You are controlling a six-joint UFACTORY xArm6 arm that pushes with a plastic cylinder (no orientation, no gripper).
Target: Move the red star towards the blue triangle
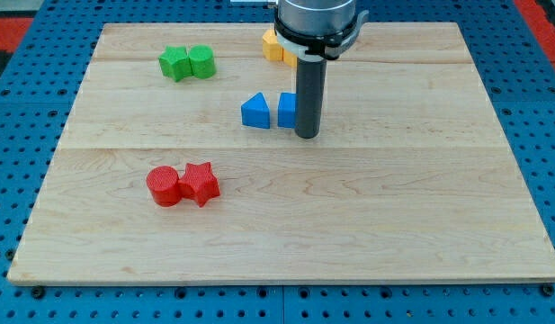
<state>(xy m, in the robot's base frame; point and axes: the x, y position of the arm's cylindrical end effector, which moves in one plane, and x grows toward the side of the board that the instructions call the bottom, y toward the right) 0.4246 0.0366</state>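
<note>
The red star (201, 183) lies at the board's lower left, touching a red cylinder (165, 186) on its left. The blue triangle (255, 111) sits near the board's middle, above and to the right of the star. A second blue block (287, 110) stands just right of the triangle, partly hidden by the rod. My tip (306, 135) rests on the board right beside that blue block, to the right of the triangle and far up-right of the red star.
Two green blocks (187, 63) sit together at the upper left. Yellow blocks (277, 45) lie at the top, partly hidden behind the arm. The wooden board (394, 207) lies on a blue pegboard table.
</note>
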